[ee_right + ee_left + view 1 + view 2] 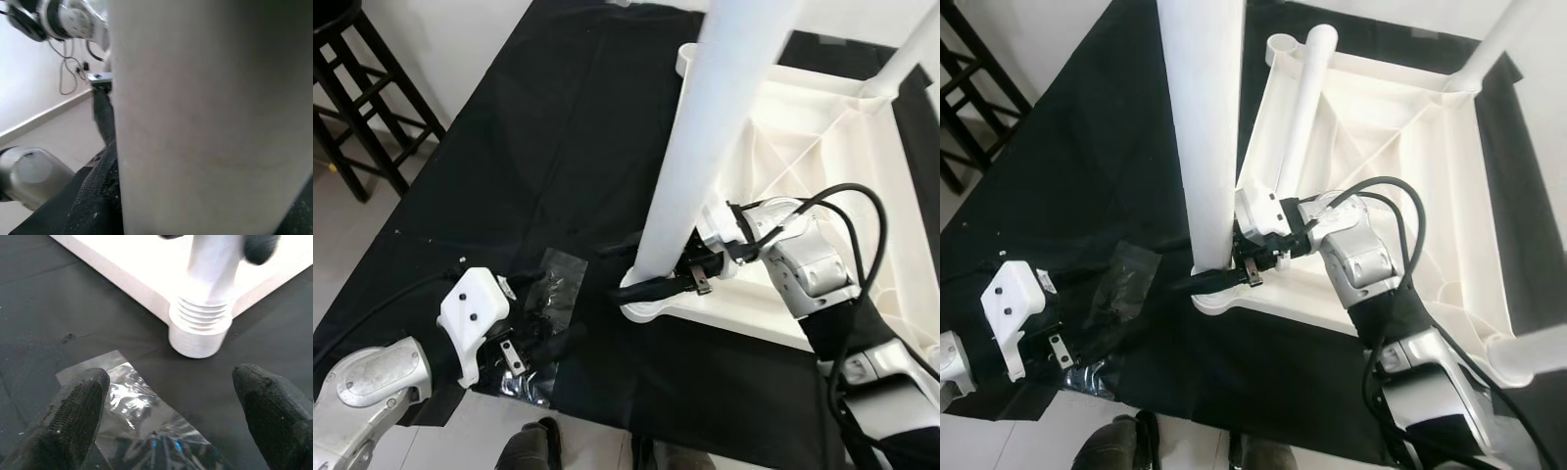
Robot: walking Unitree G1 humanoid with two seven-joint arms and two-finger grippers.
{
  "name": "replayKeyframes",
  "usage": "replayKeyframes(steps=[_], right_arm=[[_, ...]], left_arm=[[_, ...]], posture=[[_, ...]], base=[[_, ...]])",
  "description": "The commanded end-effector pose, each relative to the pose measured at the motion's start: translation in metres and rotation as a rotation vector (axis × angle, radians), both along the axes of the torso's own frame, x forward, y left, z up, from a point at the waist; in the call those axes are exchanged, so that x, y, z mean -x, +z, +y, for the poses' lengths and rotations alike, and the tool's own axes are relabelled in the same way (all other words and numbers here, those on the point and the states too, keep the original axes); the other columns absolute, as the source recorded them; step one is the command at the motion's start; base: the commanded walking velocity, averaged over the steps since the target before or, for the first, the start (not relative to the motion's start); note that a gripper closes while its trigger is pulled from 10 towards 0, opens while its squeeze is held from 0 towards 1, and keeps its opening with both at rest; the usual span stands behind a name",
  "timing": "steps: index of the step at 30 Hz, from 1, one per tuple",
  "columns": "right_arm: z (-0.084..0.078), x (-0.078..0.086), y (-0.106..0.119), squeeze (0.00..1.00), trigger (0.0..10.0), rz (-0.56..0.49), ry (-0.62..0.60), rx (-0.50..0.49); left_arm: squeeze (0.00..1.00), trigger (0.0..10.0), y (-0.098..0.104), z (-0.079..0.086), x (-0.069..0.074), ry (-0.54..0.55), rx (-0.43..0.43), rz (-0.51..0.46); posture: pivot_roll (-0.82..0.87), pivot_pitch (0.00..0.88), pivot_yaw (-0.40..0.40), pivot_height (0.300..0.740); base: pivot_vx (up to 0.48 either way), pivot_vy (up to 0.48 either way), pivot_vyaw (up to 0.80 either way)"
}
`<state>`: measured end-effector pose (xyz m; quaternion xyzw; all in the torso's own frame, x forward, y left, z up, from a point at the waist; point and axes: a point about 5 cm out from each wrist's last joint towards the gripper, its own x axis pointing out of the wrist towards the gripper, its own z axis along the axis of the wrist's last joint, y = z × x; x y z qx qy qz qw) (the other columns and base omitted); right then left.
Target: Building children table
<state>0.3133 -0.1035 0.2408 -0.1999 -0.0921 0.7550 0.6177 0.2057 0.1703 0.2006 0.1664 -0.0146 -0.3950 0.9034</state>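
Observation:
The white table top [822,127] lies upside down on a black cloth [558,147]. A white table leg [705,147] stands upright in its near left corner socket [195,340], with threads [203,318] showing above the socket. My right gripper [1206,282] is shut on the leg near its base. The leg [210,117] presses against one black finger [98,196] in the right wrist view. My left gripper [171,406] hangs open just above a clear plastic bag [553,294] on the cloth, left of that corner.
Another leg [1302,108] rests inside the table top. Further legs stand at the far right corner [911,49] and the near right corner [1528,357]. A black wooden stool [352,88] stands on the floor at far left. Dark feet [529,446] show at the cloth's near edge.

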Motion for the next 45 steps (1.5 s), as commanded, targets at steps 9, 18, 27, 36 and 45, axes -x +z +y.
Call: replayKeyframes(steps=[9, 18, 27, 36, 45], right_arm=[[-0.013, -0.005, -0.032, 0.0, 10.0, 0.103, -0.074, 0.123], [-0.01, 0.013, -0.045, 0.0, 10.0, 0.384, -0.309, -0.134], [-0.002, 0.04, -0.071, 0.0, 10.0, 0.353, -0.665, -0.096], [0.003, 0.048, -0.083, 0.0, 10.0, 0.216, -1.29, -0.115], [0.006, 0.043, -0.071, 0.0, 10.0, 0.298, -1.34, -0.284]], left_arm=[[0.0, 10.0, 0.0, 0.0, 0.004, -0.01, -0.009, 0.016], [0.0, 10.0, -0.001, 0.0, 0.002, -0.008, -0.01, 0.015], [0.0, 10.0, -0.002, 0.001, 0.0, -0.01, -0.011, 0.015], [0.0, 10.0, -0.003, 0.002, -0.005, -0.005, -0.014, 0.007], [0.0, 10.0, -0.005, 0.003, -0.009, -0.003, -0.02, 0.001]], posture=[[0.11, 0.336, -0.074, 0.74], [0.1, 0.334, -0.076, 0.74], [0.08, 0.322, -0.083, 0.74], [0.07, 0.303, -0.078, 0.74], [0.08, 0.283, -0.066, 0.74]], base=[[0.0, 0.0, 0.0], [0.0, 0.0, 0.0], [0.0, 0.0, 0.0], [0.0, 0.0, 0.0], [0.0, 0.0, 0.0]])
